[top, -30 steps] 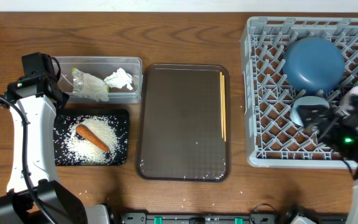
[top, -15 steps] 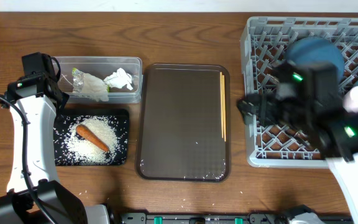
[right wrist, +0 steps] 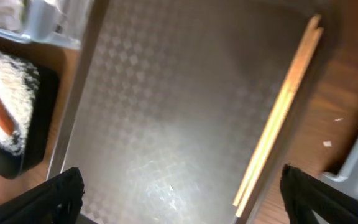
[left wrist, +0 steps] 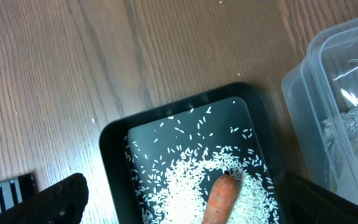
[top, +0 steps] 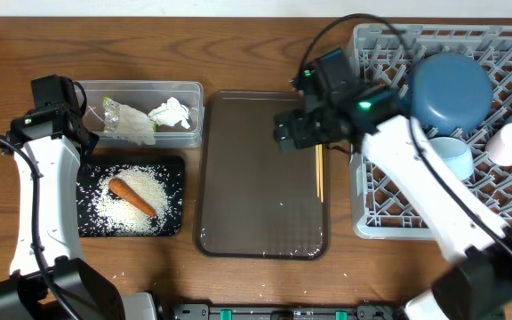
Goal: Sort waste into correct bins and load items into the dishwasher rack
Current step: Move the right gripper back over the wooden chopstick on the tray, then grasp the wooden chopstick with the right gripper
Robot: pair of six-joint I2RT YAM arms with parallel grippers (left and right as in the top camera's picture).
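The black tray (top: 175,165) holds white rice (top: 142,212) and an orange carrot (top: 132,197). The clear tub (top: 194,89) holds the wrapper (top: 124,120) and the white tissue (top: 170,113). The grey rack (top: 372,213) holds the dark-blue bowl (top: 449,92), the light-blue bowl (top: 449,158) and the pale-pink cup (top: 508,144). My left gripper (left wrist: 194,202) is open above the carrot (left wrist: 219,196) and rice (left wrist: 179,183). My right gripper (top: 302,129) is open and empty over the brown tray (right wrist: 166,124).
The brown serving tray (top: 260,222) lies between the bins and the rack, with a pair of chopsticks (top: 319,164) along its right side, also in the right wrist view (right wrist: 284,112). A few rice grains (top: 118,276) lie on the table in front of the black tray.
My right arm has swung left from the rack's front to above the brown tray. The light-blue bowl stays in the rack. The left arm has not moved.
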